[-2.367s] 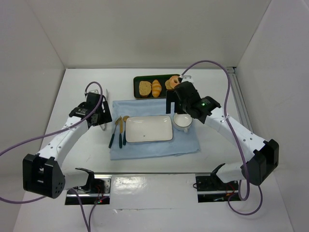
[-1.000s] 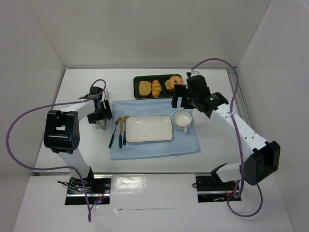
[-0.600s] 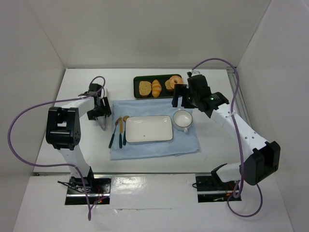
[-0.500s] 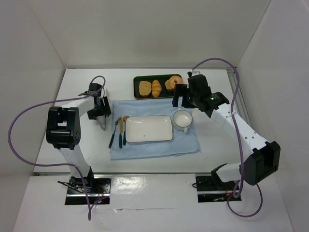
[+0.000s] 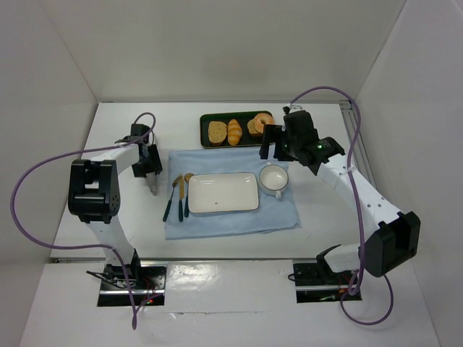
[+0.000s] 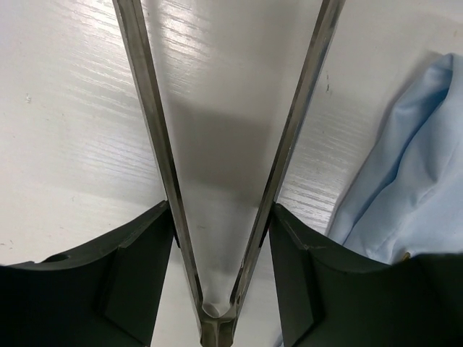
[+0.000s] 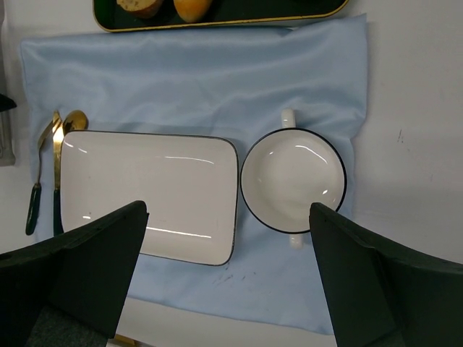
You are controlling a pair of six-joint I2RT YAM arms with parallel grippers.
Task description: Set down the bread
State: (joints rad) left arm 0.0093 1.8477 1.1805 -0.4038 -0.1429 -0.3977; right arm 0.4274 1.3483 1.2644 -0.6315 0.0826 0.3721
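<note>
Bread (image 5: 217, 131) sits at the left end of the tray (image 5: 205, 118), at the far edge of the desk (image 5: 123, 123). It's right next to the croissant (image 5: 234, 131); can't tell if they touch. Doughnuts (image 5: 259, 124) are at the tray's right end. Bread not yet lifted.

Left gripper (image 6: 221, 213) is low near the desk's left edge. Its fingers (image 6: 137, 267) press on both arms of the tongs (image 6: 155, 123), close to the hinge. Tong tips are spread wide on the desk, just off the cloth (image 5: 239, 220). Right gripper (image 7: 228, 217) hangs w/ fingers wide apart, nothing btwn them, above the cup (image 5: 273, 179) & plate (image 5: 223, 192).

Risks, as I judge them:
- Grip so near the hinge gives little leverage, so tongs may swivel or droop on lift & tips aim off.
- Arms are smooth metal. Light squeeze = they slide out; hard squeeze = tips shut before reaching the bread.
- Cloth edge is just beside the tongs. A tip could snag it & drag the spoon (image 7: 74, 121) or plate.
- Bread is tight vs the croissant, so wide tips prob. bump it or grab both.
- Right arm sits near the tray's right end; left arm reaching along the far edge could clash w/ it.
- Carry to the plate (likely target): slice held btwn thin arms can twist out & land on the cloth.
</note>
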